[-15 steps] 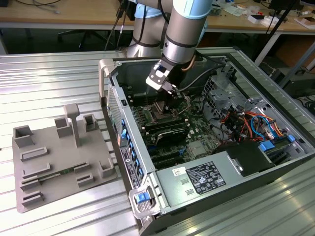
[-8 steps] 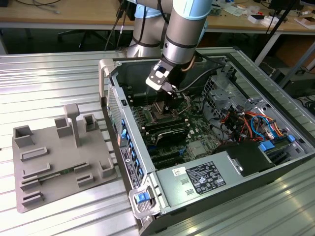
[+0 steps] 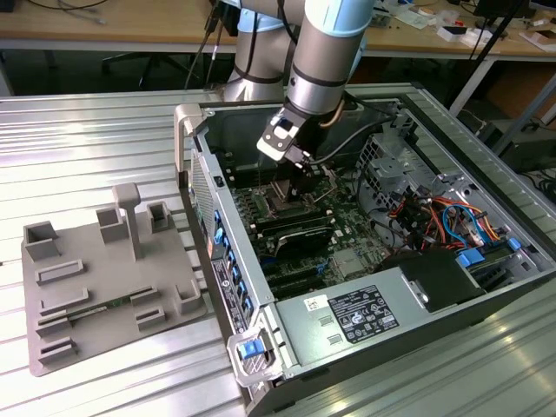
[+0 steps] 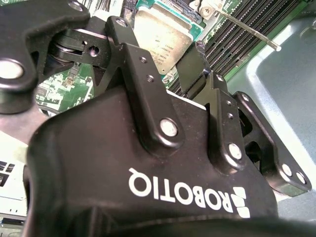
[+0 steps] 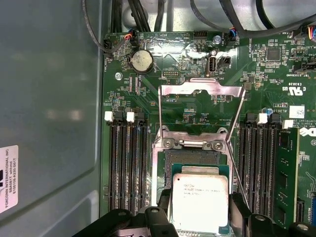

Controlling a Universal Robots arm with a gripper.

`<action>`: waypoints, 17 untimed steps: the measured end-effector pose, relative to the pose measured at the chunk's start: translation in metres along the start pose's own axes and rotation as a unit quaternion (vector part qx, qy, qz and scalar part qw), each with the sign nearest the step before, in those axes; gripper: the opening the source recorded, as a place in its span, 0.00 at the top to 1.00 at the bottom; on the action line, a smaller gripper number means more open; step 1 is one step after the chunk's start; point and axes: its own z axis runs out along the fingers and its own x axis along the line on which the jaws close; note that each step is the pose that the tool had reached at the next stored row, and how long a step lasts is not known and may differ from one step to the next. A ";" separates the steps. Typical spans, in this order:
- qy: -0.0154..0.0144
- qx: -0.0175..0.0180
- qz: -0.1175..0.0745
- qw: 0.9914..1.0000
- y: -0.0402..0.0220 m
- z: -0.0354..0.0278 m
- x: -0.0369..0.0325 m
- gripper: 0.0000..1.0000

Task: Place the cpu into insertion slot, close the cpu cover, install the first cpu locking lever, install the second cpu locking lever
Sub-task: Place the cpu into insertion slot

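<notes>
The gripper [image 5: 200,211] pinches the cpu [image 5: 200,195] by two opposite edges over the insertion slot [image 5: 192,157], with the cpu cover [image 5: 202,88] tipped up beyond its fingertips, thin locking levers [image 5: 159,116] close alongside, and memory slots [image 5: 126,163] flanking both sides.

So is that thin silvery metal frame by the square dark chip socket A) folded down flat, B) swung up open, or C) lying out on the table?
B: in the first wrist view the thin silvery metal frame stands swung up on its hinge, with the square dark socket exposed below it.
</notes>
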 end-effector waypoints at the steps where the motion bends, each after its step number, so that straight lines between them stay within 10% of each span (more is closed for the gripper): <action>1: 0.000 0.000 0.000 1.000 0.0000 0.0002 0.0000 0.45; 17: 0.000 0.000 0.000 1.000 0.0000 0.0036 0.0002 0.45</action>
